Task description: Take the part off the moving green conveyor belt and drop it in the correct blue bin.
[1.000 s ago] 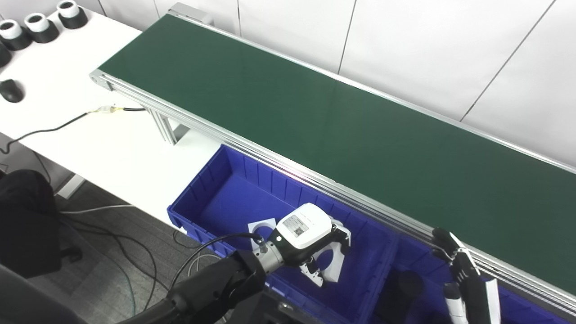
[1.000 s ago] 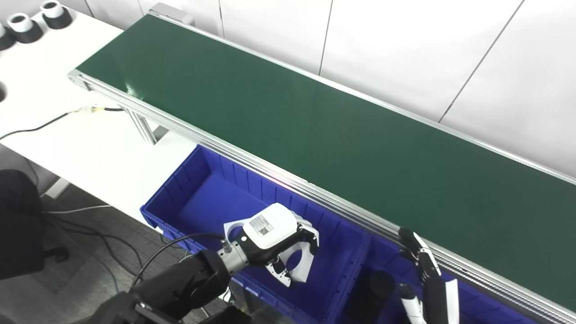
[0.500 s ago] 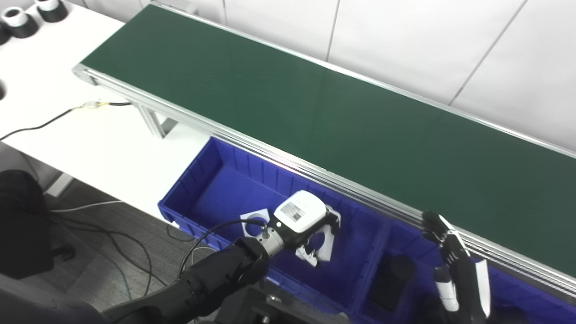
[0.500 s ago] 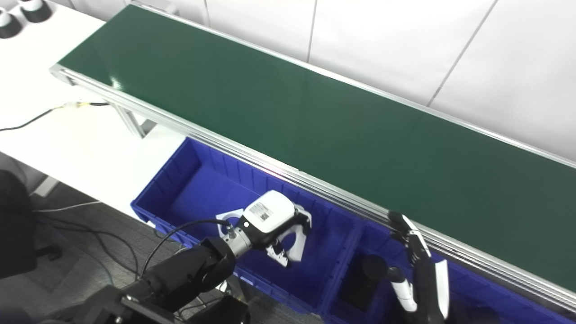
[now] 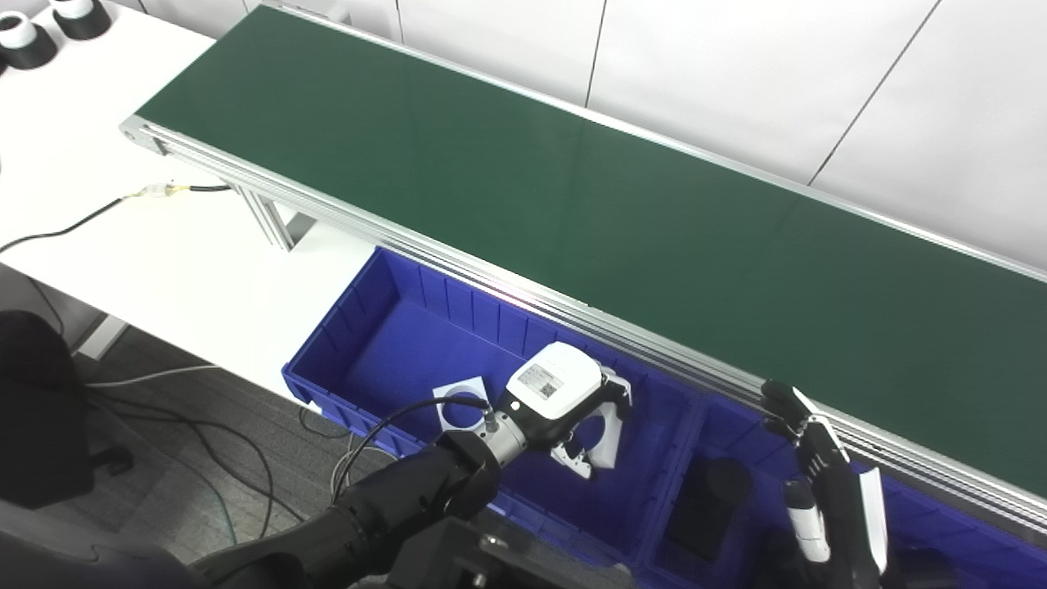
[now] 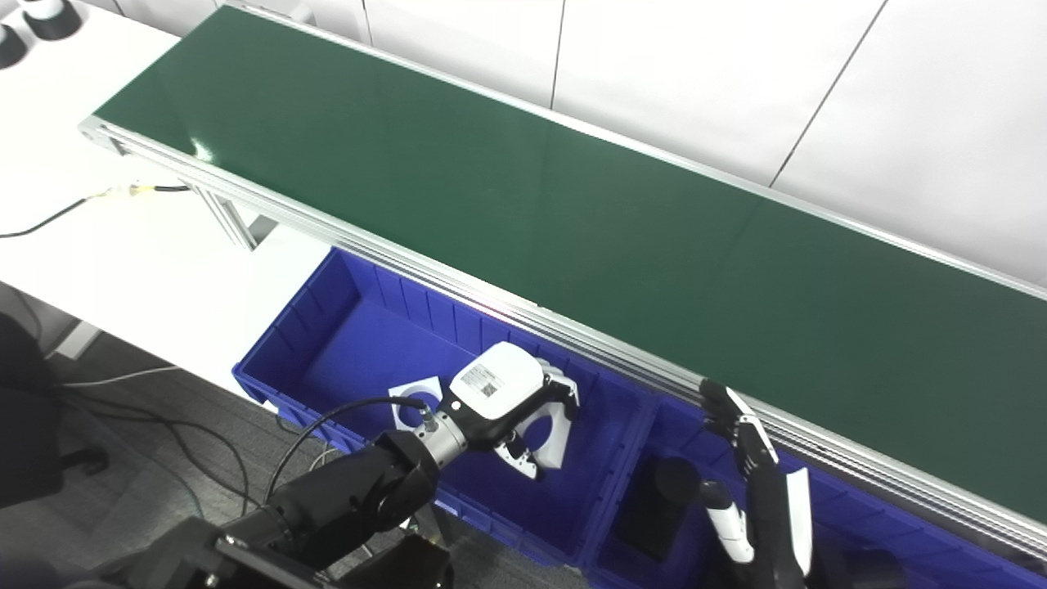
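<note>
Holding a flat white part [image 5: 607,419] with a round hole, the left hand [image 5: 564,401] is seen poised over the left blue bin [image 5: 384,343], its fingers closed on the piece. The part lies directly beneath and just right of the hand, tilted on edge above the bin floor, where a second white plate [image 5: 460,401] rests to the near left. The right hand [image 5: 822,478], fingers extended and empty, is nearer the right-hand bin [image 6: 646,523] and the green conveyor belt [image 5: 572,204], which carries nothing in view.
</note>
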Controlling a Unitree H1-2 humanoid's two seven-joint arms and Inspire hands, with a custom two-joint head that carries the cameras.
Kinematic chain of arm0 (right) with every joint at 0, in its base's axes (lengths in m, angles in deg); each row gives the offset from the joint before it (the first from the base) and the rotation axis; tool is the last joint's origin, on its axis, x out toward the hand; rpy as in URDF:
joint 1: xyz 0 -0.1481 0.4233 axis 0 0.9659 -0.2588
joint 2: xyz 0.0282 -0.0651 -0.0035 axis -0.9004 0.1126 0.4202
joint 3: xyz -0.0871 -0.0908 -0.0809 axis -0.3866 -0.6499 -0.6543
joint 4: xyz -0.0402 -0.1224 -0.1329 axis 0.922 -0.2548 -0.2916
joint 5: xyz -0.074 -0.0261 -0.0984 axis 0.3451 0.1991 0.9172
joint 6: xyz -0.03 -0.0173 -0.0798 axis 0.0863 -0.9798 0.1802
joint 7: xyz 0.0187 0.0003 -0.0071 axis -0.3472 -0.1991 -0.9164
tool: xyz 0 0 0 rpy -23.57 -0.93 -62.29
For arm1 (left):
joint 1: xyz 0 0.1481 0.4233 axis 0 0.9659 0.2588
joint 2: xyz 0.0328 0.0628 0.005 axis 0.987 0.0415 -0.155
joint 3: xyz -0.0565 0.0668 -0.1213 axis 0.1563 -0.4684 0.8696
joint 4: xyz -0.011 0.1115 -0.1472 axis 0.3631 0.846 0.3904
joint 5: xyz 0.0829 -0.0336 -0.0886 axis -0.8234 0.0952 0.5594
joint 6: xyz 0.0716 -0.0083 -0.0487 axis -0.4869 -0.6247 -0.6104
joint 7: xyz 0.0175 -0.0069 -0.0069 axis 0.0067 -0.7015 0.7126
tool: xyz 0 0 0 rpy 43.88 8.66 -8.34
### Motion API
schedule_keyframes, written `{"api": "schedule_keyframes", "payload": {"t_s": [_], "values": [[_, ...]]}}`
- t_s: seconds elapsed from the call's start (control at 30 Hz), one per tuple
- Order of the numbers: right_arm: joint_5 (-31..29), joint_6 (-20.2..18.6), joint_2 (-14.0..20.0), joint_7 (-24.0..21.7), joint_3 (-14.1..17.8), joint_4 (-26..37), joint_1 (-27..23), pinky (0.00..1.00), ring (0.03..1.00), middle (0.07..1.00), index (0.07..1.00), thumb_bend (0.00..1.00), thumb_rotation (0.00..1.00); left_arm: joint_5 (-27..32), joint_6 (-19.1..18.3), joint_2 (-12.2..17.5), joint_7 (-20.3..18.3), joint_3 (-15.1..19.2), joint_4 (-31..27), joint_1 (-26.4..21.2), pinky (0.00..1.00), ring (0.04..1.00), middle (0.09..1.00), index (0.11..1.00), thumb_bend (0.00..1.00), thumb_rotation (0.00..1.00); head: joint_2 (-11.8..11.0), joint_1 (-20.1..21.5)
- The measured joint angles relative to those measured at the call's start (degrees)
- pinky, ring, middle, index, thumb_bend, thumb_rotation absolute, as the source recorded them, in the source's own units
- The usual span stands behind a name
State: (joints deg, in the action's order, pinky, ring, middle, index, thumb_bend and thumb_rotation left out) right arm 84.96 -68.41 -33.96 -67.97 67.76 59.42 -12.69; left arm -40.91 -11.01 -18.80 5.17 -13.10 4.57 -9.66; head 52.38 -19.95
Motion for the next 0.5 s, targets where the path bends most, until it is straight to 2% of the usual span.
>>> {"api": "schedule_keyframes", "payload": {"t_s": [0.13, 0.4, 0.5], "values": [[0.00, -0.01, -0.12, -0.01, -0.02, 0.00, -0.01, 0.77, 0.832, 0.836, 0.824, 0.81, 1.00, -0.41, -1.65, 0.47, -0.55, -0.63, -1.68, 0.27, 0.63, 0.689, 0.748, 0.720, 1.00, 0.45, -0.26, -0.09], [0.00, -0.01, -0.12, -0.03, -0.01, -0.05, -0.04, 0.78, 0.839, 0.838, 0.829, 0.83, 1.00, -0.43, -1.77, 1.12, -0.50, -1.45, -1.83, 0.22, 0.63, 0.677, 0.738, 0.718, 1.00, 0.47, -0.44, 0.09], [0.00, -0.01, -0.12, -0.02, 0.00, -0.20, -0.05, 0.78, 0.840, 0.837, 0.827, 0.82, 1.00, -0.21, -1.80, 1.29, -0.52, -1.35, -3.35, 0.62, 0.62, 0.684, 0.746, 0.736, 0.98, 0.53, -0.61, 0.26]]}}
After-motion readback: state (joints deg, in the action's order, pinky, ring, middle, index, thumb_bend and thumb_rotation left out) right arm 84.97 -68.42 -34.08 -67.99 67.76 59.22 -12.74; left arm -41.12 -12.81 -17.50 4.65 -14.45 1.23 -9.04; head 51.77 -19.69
